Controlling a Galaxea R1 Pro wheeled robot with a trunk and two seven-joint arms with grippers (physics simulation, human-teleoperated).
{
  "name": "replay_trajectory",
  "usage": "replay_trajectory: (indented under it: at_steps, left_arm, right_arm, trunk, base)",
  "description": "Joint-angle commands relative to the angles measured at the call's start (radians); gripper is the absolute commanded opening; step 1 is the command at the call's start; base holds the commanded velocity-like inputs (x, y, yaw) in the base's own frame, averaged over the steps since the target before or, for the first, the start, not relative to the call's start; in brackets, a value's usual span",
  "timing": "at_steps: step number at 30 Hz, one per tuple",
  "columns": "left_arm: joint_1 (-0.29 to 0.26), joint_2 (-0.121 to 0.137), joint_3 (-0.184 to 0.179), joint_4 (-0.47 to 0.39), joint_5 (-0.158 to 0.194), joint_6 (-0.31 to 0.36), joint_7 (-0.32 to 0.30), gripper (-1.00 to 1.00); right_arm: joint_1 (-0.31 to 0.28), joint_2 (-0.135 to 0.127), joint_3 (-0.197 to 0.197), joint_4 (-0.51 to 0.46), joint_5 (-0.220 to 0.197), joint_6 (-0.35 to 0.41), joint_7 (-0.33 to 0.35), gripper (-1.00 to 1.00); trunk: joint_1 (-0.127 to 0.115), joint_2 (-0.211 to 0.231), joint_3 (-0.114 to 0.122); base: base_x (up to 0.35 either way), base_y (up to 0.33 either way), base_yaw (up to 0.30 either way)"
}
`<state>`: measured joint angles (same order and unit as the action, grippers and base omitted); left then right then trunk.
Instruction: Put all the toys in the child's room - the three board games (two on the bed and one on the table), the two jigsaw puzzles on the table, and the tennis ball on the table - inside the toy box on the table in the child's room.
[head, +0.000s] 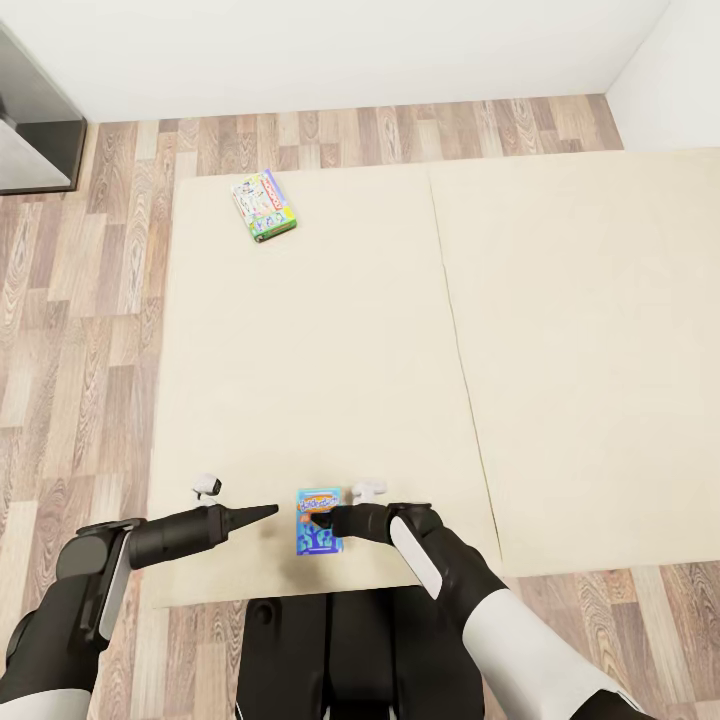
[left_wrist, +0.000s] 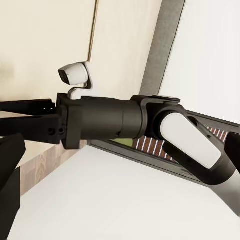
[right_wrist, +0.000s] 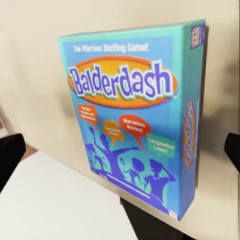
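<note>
The blue game box lies flat on the bed near its front edge, with the right gripper over it, jaws spread wide, probably to straddle it for a pickup. The left gripper waits just beside it, jaws also wide open, while the green-edged game box sits well apart near the far corner.

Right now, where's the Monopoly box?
In the head view the Monopoly box lies near the far left corner of the bed, well away from the blue Balderdash box at the near edge.
</note>
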<state>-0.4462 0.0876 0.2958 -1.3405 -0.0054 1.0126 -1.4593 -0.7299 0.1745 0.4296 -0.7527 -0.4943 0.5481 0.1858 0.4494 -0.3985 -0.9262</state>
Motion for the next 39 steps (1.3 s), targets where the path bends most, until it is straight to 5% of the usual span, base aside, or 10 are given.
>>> replay_trajectory:
  at_steps: [1, 39]
  left_arm:
    - [0.000, 0.000, 0.000, 0.000, -0.001, 0.011, -0.004, 1.00]
    - [0.000, 0.000, 0.000, 0.000, -0.001, 0.011, 0.014, 1.00]
  right_arm:
    - [0.000, 0.000, 0.000, -0.001, 0.000, 0.004, 0.000, 1.00]
    - [0.000, 0.000, 0.003, 0.001, 0.006, 0.003, -0.009, 1.00]
  trunk:
    - [0.001, -0.001, -0.001]
    - [0.001, -0.001, -0.001]
  base:
    - [0.000, 0.000, 0.000]
    - [0.000, 0.000, 0.000]
